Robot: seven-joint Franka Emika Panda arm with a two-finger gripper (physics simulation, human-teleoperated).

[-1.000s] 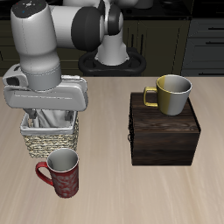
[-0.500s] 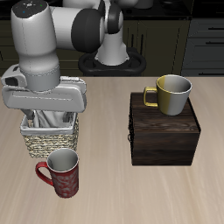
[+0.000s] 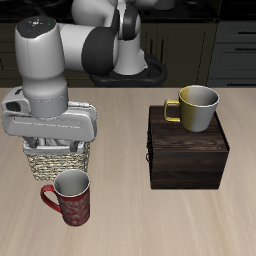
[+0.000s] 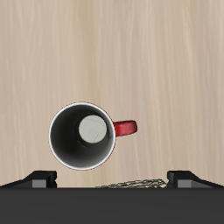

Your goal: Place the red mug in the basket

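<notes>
The dark red patterned mug (image 3: 70, 196) is seen upright on the pale wooden tabletop (image 3: 130, 220) — just in front of the tan woven wicker basket (image 3: 57, 162). The fingers (image 4: 39, 178) are spread apart, empty — held above the basket.

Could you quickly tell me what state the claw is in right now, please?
Claw: open and empty, hanging above the tan woven wicker basket; the dark red patterned mug stands free on the table.
</notes>
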